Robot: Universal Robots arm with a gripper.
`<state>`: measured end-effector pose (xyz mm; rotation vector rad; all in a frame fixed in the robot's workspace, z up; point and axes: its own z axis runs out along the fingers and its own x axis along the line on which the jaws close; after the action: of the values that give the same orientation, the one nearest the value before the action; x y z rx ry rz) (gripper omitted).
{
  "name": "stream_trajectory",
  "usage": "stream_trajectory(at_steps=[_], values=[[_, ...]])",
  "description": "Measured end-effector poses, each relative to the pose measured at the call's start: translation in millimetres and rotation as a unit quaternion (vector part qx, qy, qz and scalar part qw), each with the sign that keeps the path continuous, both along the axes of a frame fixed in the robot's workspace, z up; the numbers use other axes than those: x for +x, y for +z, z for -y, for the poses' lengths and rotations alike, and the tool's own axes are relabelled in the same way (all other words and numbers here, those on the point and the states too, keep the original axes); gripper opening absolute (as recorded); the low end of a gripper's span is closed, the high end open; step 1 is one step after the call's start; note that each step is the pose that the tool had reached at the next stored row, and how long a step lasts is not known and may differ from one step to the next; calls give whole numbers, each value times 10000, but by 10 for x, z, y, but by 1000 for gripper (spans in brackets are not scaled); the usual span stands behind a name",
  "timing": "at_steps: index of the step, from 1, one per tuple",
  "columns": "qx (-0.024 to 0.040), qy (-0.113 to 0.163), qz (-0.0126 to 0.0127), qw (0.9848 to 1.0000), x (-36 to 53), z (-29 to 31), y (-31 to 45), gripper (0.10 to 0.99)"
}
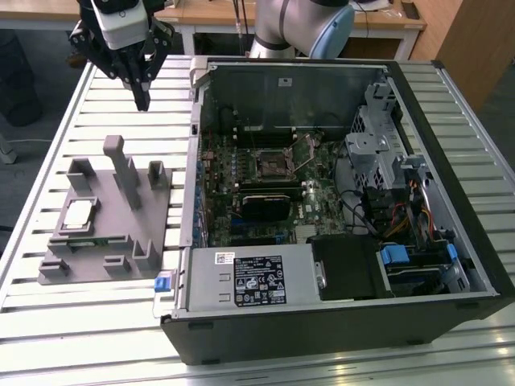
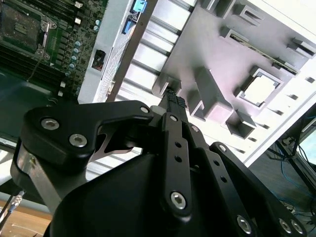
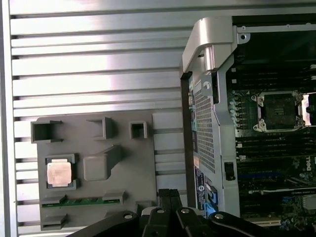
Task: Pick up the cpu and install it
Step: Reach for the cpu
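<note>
The cpu [image 1: 78, 213] lies flat, silver top up, in a square pocket of the grey fixture [image 1: 113, 241] on the slatted table, at the exterior view's left. Both wrist views also show the cpu [image 2: 259, 90] [image 3: 59, 174] in that pocket. My gripper [image 1: 143, 102] hangs above the table beyond the fixture's far edge, well clear of the cpu, with its fingers shut on nothing. Its black fingertips [image 2: 174, 100] [image 3: 170, 194] sit pressed together. The open motherboard socket [image 1: 269, 165] [image 3: 279, 111] lies inside the computer case.
The open computer case [image 1: 451, 88] fills the exterior view's right, with its raised side wall [image 3: 207, 98] between fixture and motherboard. A green memory stick [image 3: 81, 201] lies in a slot of the fixture, and upright grey posts [image 1: 121, 165] stand on it.
</note>
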<state>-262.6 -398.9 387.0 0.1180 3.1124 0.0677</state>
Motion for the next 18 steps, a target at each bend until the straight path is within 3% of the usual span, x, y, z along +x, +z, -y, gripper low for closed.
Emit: stream_trajectory(at_steps=[18], values=[[0,0,0,10000,-128,0,-4,106]])
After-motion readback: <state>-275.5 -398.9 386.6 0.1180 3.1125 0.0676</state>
